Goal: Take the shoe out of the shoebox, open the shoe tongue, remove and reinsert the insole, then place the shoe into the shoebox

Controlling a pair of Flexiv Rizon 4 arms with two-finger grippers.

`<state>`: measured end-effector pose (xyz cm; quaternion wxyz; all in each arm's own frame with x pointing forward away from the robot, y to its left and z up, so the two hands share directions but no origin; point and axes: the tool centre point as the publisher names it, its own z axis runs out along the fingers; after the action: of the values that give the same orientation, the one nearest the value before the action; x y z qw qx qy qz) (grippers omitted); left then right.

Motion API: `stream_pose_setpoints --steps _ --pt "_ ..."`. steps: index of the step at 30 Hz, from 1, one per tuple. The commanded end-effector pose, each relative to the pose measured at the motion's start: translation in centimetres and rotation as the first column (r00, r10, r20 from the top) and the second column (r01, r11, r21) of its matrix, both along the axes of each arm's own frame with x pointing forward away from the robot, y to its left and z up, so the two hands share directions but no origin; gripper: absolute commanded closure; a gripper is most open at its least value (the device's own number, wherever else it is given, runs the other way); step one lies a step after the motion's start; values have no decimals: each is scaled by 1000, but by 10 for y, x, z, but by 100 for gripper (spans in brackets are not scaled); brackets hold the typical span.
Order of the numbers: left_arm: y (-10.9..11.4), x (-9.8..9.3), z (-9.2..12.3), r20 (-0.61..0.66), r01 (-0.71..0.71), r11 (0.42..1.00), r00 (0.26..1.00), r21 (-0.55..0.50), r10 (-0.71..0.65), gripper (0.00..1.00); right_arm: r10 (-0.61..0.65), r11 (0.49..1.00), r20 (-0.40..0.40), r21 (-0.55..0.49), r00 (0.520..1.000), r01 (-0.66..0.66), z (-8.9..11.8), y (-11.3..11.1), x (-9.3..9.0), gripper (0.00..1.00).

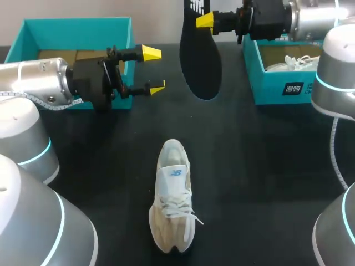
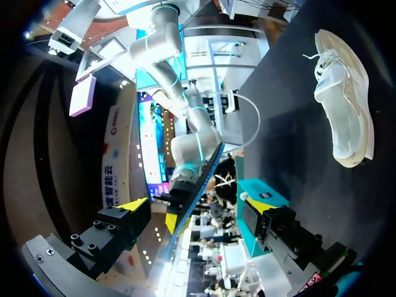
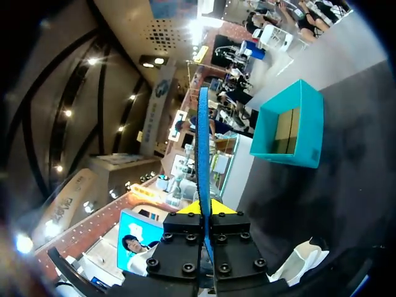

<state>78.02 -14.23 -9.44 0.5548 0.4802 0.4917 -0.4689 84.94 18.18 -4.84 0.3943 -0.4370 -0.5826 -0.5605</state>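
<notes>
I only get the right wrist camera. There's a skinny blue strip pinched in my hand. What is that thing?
Observer: The head view shows it flat-on. It's the insole, hanging down from your right hand above the table.
Child: Where's the shoe it goes in?
Observer: The white shoe sits on the table between the two arms, not in a box.
Child: Is my other hand holding anything?
Observer: No. The left hand is open and empty, near the left shoebox.
</notes>
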Motion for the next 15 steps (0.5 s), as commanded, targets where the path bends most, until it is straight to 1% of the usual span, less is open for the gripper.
stream_pose_setpoints --steps 1,6,8,10,13,15 --pt "-1 3 0 1 4 1000 1000 1 -4 0 -6 1000 0 0 1000 6 0 2 -1 100" --pt "-4 5 -2 8 4 1000 1000 3 -4 0 -6 1000 0 0 1000 6 0 2 -1 100" --pt "-7 7 -5 -5 6 1000 1000 -9 -6 0 11 1000 -41 27 999 -10 -2 8 0 100" --pt "-10 10 -7 -15 13 1000 1000 -16 -13 0 6 1000 -77 27 997 -4 -4 11 0 100" --pt "-14 15 -7 -26 31 999 999 -29 -32 0 -7 998 -116 55 993 13 -7 14 -4 100" --pt "-17 19 -6 -18 36 999 999 -31 -37 0 -8 999 -147 52 989 16 -12 16 -7 100"
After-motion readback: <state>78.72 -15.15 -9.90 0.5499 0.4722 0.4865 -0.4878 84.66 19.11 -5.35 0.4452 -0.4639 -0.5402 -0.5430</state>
